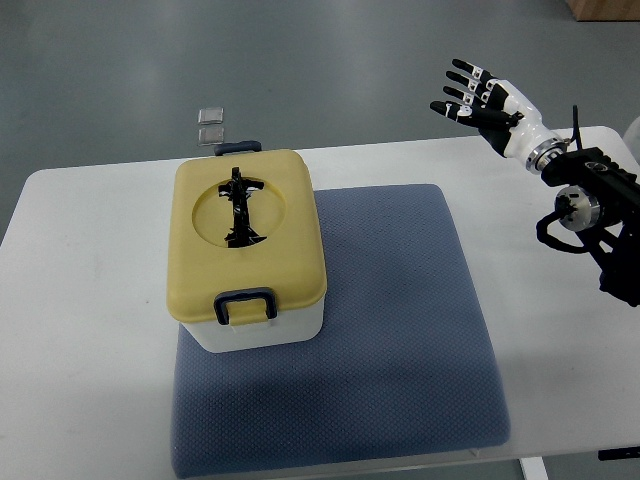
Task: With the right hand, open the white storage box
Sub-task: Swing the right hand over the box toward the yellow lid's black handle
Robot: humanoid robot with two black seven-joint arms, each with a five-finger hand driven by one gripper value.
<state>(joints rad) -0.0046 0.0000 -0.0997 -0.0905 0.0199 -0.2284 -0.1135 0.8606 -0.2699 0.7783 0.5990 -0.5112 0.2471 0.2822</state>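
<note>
While the storage box (247, 255) sits lidded, the right hand (480, 100) hovers spread, empty.

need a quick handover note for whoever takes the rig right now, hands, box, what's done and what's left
Right hand: open, fingers spread, raised past the far right corner of the white table, well clear of the box.
Left hand: not in view.
White storage box with yellow lid: on the left part of the blue-grey mat, lid on, black handle folded flat in the lid's recess, dark blue latch on the near side apparently closed.
Done: nothing visible on the box yet.
Left: bring the right hand over, release the latch, lift the lid.
</note>
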